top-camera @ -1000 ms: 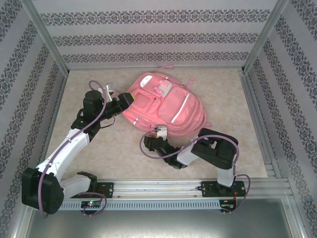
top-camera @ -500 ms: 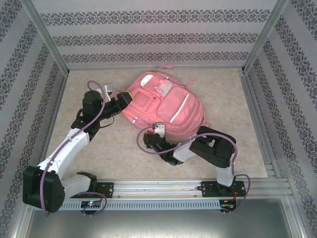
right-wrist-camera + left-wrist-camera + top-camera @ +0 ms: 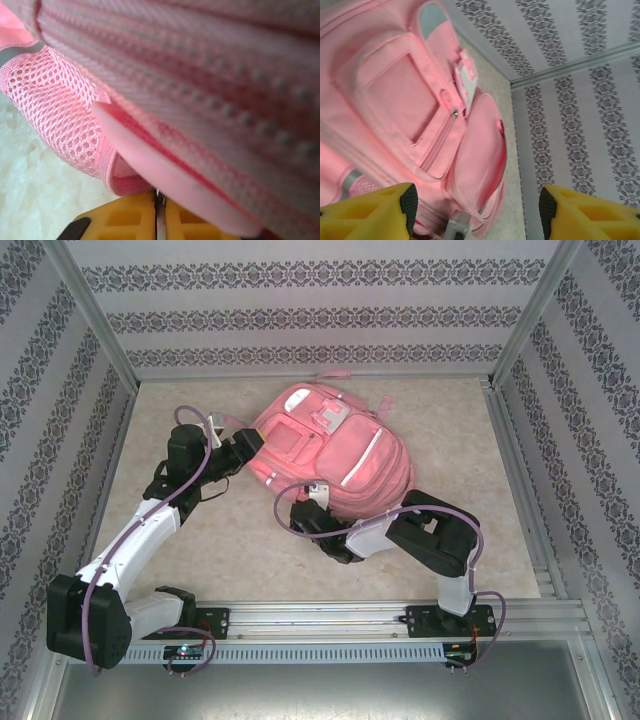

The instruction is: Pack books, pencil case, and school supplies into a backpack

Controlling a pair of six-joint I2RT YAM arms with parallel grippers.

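Backpack [image 3: 338, 456] touching closed right gripper [image 3: 159, 216]; left gripper [image 3: 477, 202] spread at its side.

The backpack [image 3: 345, 455] blocks the middle of the table [image 3: 470, 430]. There is free room on its bare right side and a slim strip by the back wall [image 3: 320, 340].

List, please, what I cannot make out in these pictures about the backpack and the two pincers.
- Inside of the backpack: top view, its own pink fabric covers it.
- Whether the shut right pincer pinches any fabric: right wrist view, the bottom edge cuts the fingers and the near fabric is blurred.
- Left pincer, open: left wrist view, the bottom edge cuts most of both fingers.
- Pale patch on the backpack: top view, too small to identify.
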